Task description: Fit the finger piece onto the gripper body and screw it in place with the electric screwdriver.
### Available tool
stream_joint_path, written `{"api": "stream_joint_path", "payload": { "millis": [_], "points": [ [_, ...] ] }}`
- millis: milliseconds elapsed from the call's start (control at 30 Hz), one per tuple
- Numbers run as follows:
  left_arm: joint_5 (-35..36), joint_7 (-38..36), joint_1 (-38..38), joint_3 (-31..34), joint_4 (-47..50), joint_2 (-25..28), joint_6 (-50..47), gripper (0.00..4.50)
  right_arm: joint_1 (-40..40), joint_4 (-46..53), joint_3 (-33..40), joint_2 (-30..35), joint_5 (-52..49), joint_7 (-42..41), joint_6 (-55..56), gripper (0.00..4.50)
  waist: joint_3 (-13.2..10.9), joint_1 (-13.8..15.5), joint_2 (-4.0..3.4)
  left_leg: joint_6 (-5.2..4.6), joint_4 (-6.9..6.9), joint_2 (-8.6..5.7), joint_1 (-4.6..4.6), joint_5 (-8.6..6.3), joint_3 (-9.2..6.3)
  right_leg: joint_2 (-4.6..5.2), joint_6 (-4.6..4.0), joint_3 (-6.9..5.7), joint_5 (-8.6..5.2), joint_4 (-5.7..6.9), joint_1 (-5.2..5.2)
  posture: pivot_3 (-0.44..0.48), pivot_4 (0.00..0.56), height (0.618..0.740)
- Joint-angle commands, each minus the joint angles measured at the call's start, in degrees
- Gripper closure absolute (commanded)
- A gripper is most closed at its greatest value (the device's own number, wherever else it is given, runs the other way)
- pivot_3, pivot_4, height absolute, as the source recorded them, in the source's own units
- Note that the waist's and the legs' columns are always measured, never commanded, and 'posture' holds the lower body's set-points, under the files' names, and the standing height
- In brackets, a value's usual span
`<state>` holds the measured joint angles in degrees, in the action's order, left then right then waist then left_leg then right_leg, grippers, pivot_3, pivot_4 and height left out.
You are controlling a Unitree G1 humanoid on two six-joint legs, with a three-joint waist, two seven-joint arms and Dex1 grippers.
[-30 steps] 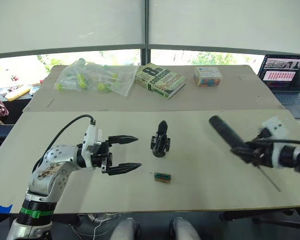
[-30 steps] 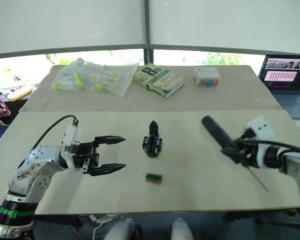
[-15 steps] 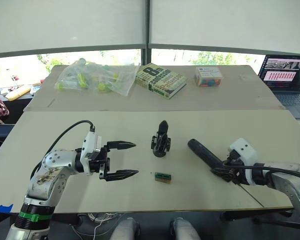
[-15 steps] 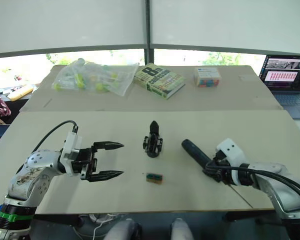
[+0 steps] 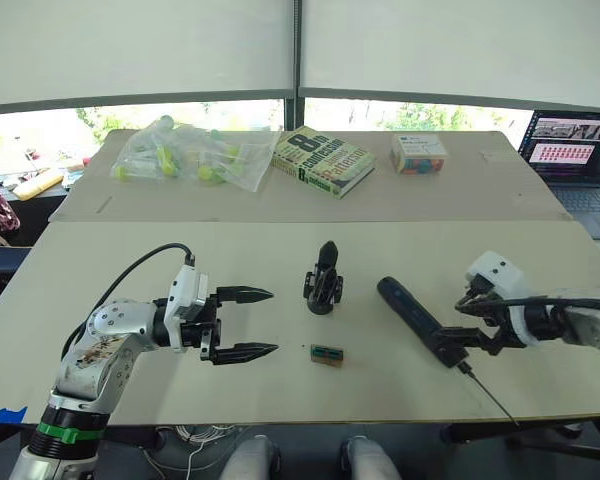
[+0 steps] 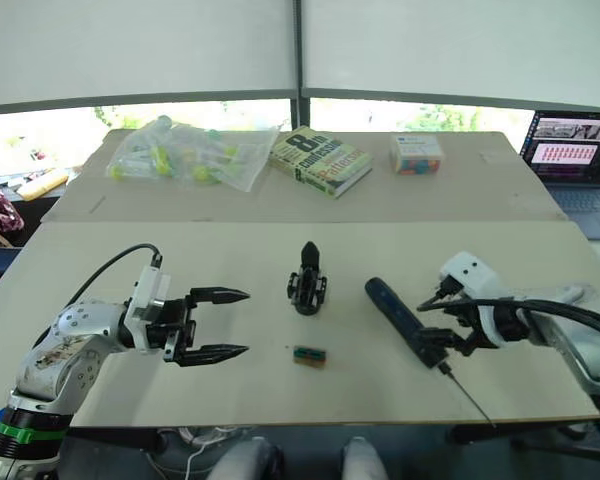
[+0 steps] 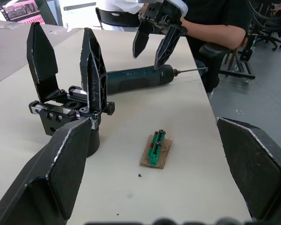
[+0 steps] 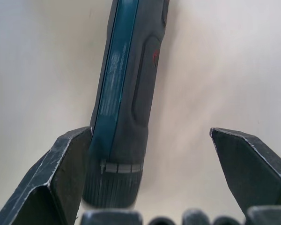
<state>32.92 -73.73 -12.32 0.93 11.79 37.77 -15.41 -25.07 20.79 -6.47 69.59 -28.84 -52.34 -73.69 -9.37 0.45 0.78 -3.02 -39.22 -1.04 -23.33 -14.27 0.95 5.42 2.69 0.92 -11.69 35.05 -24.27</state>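
Black right hand (image 5: 467, 338) agape beside electric screwdriver (image 5: 416, 317)

An office or robotics lab workroom: a long pale table (image 5: 130, 250) stands under wide windows (image 5: 200, 112) with white roller blinds (image 5: 130, 45). Beyond the table's right edge an open laptop (image 5: 572, 140) shows a screen, and near it lie a thick book (image 5: 320, 160) and bagged parts (image 5: 185, 155). Office chairs (image 7: 264, 35) stand beyond the table.

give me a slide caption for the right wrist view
Open right gripper poised over the electric screwdriver lying on the table.
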Motion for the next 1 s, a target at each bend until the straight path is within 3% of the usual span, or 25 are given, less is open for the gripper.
{"api": "stream_joint_path", "payload": {
  "millis": [33, 167, 433, 633, 1000],
  "points": [
    [0.5, 0.3, 0.1, -0.3, 1.8, -0.1, 0.0, 0.0, -7.1, 1.9, -4.0, 1.2, -3.1, -2.4, -8.0, 0.04, 0.0, -0.2, 0.0, 0.0, 0.0, 0.01, 0.01, 0.0, 0.0, -0.01, -0.02, -0.01, -0.01, 0.0, 0.0, 0.0, 0.15, 0.74],
    [0.5, 0.7, 1.2, -0.6, 2.5, -0.1, 0.2, 0.0, -13.8, 3.8, -12.0, 2.1, -2.8, -2.3, -12.9, 0.04, 0.0, -0.4, 0.0, 0.01, 0.01, 0.04, -0.05, -0.01, -0.02, -0.01, -0.07, -0.05, -0.03, 0.02, -0.07, 0.0, 0.15, 0.74],
    [0.1, 1.1, 2.7, -1.4, 4.0, 0.0, 0.5, 0.0, -16.9, 1.6, -16.0, -3.1, -0.5, 3.2, -14.0, 0.04, 0.0, -0.1, 0.01, 0.01, -0.01, -0.06, -0.12, -0.01, -0.01, 0.14, -0.06, -0.06, -0.01, 0.01, -0.09, 0.0, 0.15, 0.74],
    [0.3, 2.2, 3.6, -2.4, 5.8, -0.6, 0.1, 0.0, -16.4, -0.5, -22.0, -3.5, 1.1, 3.5, -11.6, 0.04, 0.0, 0.0, 0.01, 0.01, 0.0, -0.03, -0.13, -0.01, -0.02, 0.12, -0.08, -0.08, 0.01, 0.04, -0.13, 0.0, 0.15, 0.74],
    [0.8, 3.6, 4.8, -1.7, 6.7, -0.4, -0.2, 0.0, -16.2, -2.9, -26.3, -3.1, 4.1, 2.6, -8.8, 0.04, 0.0, -0.1, 0.01, 0.01, 0.0, -0.03, -0.1, -0.01, -0.01, 0.1, -0.08, -0.1, 0.01, 0.04, -0.1, 0.0, 0.15, 0.74]
  ]
}}
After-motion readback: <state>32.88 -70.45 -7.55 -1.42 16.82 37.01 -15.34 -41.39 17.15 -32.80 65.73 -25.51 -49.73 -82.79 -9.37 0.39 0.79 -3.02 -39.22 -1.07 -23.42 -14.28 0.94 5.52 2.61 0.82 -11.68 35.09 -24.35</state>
